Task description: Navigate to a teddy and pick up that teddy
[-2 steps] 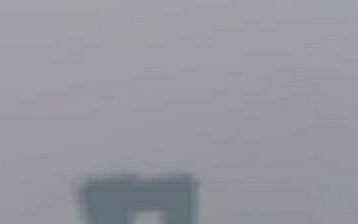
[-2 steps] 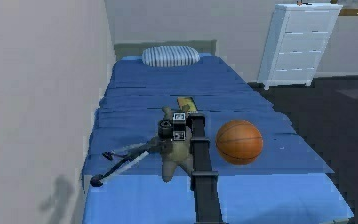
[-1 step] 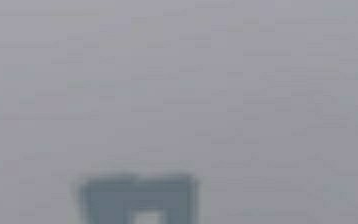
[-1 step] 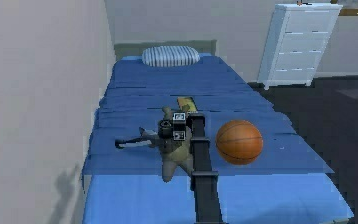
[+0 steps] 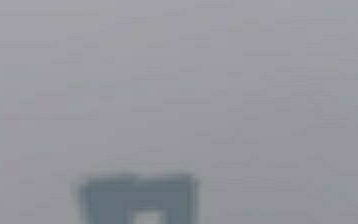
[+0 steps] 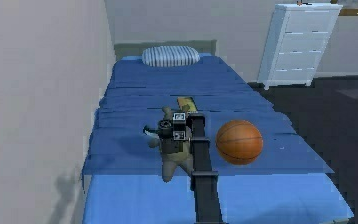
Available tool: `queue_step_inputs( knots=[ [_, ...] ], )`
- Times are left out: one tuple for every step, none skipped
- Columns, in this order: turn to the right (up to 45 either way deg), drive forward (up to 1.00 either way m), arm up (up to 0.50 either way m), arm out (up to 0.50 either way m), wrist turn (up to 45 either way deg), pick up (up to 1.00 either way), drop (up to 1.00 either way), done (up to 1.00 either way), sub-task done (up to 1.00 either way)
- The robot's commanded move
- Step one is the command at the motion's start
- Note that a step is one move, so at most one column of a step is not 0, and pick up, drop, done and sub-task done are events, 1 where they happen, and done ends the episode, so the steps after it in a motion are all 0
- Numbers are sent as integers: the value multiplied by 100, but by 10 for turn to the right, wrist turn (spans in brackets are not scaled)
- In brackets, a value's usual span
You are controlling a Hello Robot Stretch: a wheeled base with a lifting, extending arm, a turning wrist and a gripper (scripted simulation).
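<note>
A brown teddy-like soft toy [image 6: 173,160] lies on the blue bed cover [image 6: 137,110] in the arm side view, near the bed's middle. The dark arm [image 6: 205,190] rises from the bottom edge and reaches over the bed. Its two white marker squares sit just above the toy, and the gripper [image 6: 152,131] shows as a dark body at their left, right at the toy. Since the toy lies on the bed at the gripper, I cannot tell whether it holds anything.
An orange basketball [image 6: 239,141] rests on the bed just right of the arm. A striped pillow [image 6: 171,56] lies at the bed's far end. A white dresser [image 6: 299,42] stands beyond dark floor [image 6: 332,110] at the right. A grey wall [image 6: 37,100] borders the bed's left side.
</note>
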Motion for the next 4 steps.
queue_step_inputs(
  knots=[
    [0,0,-30,0,0,0,0,0,0],
    [0,0,0,0,0,100,0,0,0],
    [0,0,10,0,0,0,0,0,0],
    [0,0,0,0,0,0,0,100,0]
  ],
)
